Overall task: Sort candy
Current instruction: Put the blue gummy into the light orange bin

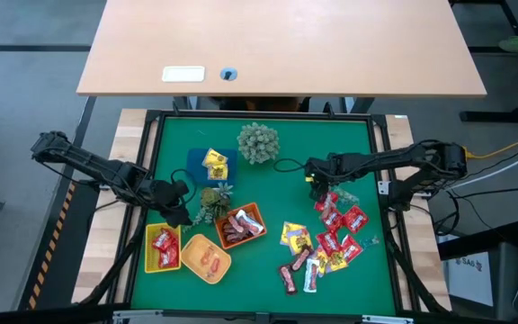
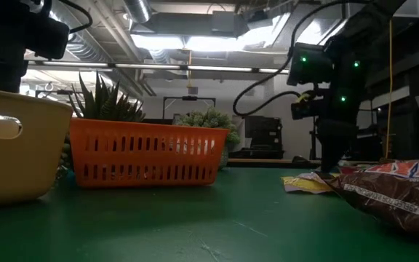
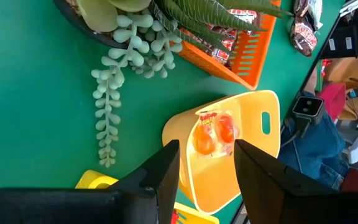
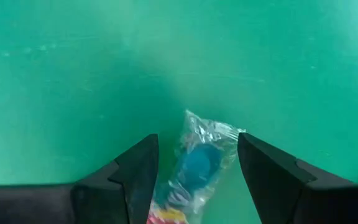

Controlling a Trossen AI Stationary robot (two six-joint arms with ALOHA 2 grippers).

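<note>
The unsorted candy (image 1: 329,241), red packets, yellow packets and brown bars, lies on the green mat's right half. My right gripper (image 1: 318,187) hangs at the pile's far end, pointing steeply down. It is open, with its fingers on either side of a clear-wrapped blue sweet (image 4: 197,167) that lies flat on the mat, and it touches nothing. My left gripper (image 1: 178,214) is open and holds nothing. It hovers over the rounded yellow tray (image 3: 253,109), in which a clear packet of orange sweets (image 3: 214,132) lies.
An orange tray (image 1: 242,225) holds brown bars, a square yellow tray (image 1: 163,249) red packets, and a blue tray (image 1: 212,164) yellow packets. A spiky pale green plant ball (image 1: 257,142) stands to the right of the blue tray, and a trailing plant (image 3: 114,81) stands between the trays. Bare mat lies at the far right.
</note>
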